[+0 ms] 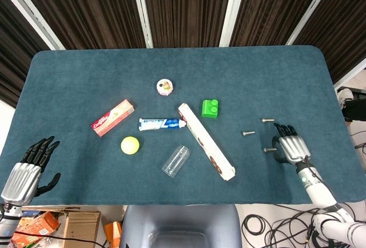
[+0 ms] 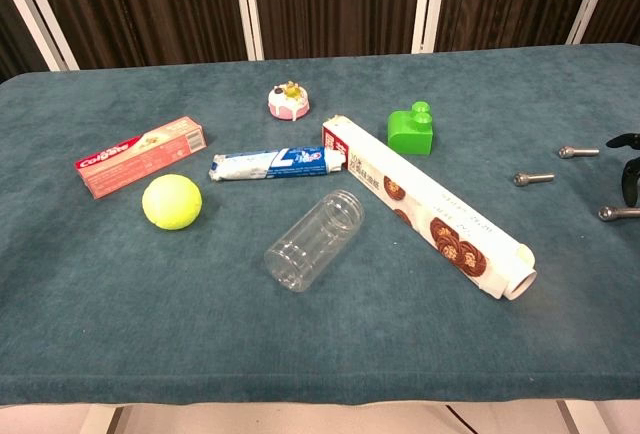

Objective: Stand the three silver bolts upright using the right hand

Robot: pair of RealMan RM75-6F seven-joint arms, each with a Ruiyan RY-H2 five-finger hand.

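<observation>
The bench [image 1: 86, 76] wears a dark teal cloth, and everything I handle lies on it. Largest is the long white box [image 1: 206, 142] printed with brown swirls, lying diagonally near the middle; I place the rest by it. Just off its near left side a clear plastic jar [image 1: 175, 160] lies on its side. A toothpaste tube [image 1: 162, 124] points its cap at the box's far end, and further left of that sit a red toothpaste carton [image 1: 113, 118] and a yellow ball [image 1: 130, 145]. A green building block [image 1: 210, 108] stands just right of the box's far end, and a small pink cake toy [image 1: 165, 87] lies beyond it.

Right of the box, all three silver bolts are lying flat: the far bolt [image 1: 267, 120], the middle bolt [image 1: 247, 133] and the near bolt [image 1: 269, 150].

My right hand [image 1: 290, 147] rests beside the near bolt, fingers [image 1: 284, 128] starting to close around it, grasping nothing yet. My left hand [image 1: 26, 171] sits at the bench's near left corner, fingers apart and empty.
</observation>
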